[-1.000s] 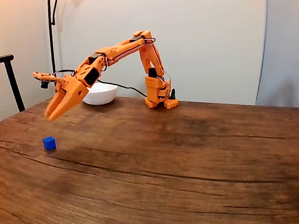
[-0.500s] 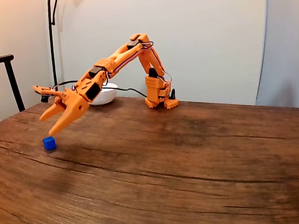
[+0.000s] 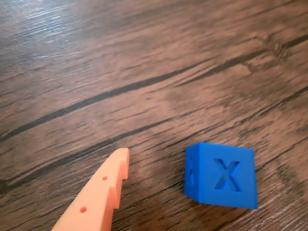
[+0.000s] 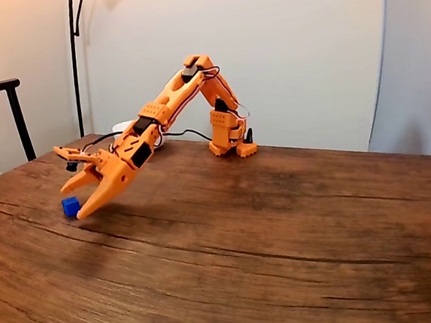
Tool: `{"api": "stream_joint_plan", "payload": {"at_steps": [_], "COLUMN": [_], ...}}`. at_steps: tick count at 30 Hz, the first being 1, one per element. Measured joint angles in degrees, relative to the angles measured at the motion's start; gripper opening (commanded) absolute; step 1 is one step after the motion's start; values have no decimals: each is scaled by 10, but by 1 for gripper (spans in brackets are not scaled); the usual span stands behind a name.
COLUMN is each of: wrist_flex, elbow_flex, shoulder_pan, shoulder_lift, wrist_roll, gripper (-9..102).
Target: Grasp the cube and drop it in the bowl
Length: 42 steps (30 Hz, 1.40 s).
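Note:
A small bright blue cube (image 4: 69, 208) lies on the wooden table (image 4: 283, 239) at the left. In the wrist view the cube (image 3: 221, 175) carries an embossed X on the face toward the camera. My orange gripper (image 4: 72, 203) is open and low over the table, with the cube between its two fingers in the fixed view. One orange finger (image 3: 103, 192) shows in the wrist view, left of the cube and apart from it. The white bowl (image 4: 120, 128) stands at the back, mostly hidden behind my arm.
The arm's base (image 4: 229, 139) sits at the table's far edge near the wall. A dark chair (image 4: 0, 112) and a lamp pole (image 4: 75, 60) stand beyond the table's left end. A black cable runs from the arm toward the base.
The arm has come down and forward from above the table to the cube. The gripper has gone from shut to open and now straddles the cube.

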<state>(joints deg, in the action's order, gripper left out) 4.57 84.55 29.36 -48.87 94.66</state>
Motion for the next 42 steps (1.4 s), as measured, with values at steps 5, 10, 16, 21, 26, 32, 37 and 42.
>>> {"api": "stream_joint_plan", "payload": {"at_steps": [5,10,16,21,26,32,37,42], "wrist_flex": [1,8,16,17,17,17,14,14], "elbow_flex": [-1,-13,-17,-17,-17,-17,-17,-17], "shoulder_pan": [0,0,0,9,14,18,19,20], "shoulder_lift": [17,32,39,40,40,40,40,40], "wrist_roll": [-11,-22,-32,-41,-41,-41,-41,-41], "gripper": [47,35,28,19,14,10,5,5]}}
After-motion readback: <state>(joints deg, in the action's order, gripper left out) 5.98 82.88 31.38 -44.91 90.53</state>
